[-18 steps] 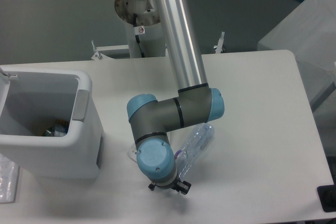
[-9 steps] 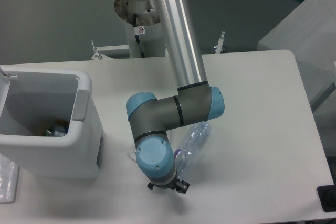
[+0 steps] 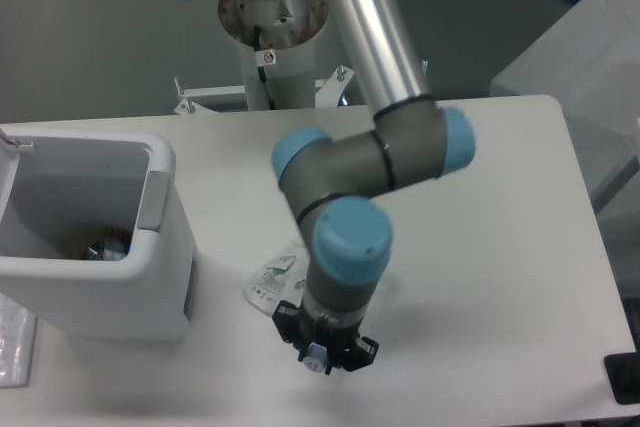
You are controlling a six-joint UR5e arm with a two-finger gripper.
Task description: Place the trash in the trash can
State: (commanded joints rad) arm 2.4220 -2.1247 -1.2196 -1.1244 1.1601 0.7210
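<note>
Gripper [image 3: 324, 345] hanging nearest the table's [image 3: 500, 277] front edge, pointing down, jaws showing beneath the wrist, closed on a small pale object. Crumpled wrapper [image 3: 274, 278] lying flat just up-left of the gripper, apart from it. Farther left, trash can [image 3: 150, 277] standing open, holding some trash [image 3: 108, 245] at its bottom.

Silver tube arm [image 3: 375, 37], grey joints, light-blue caps.
</note>
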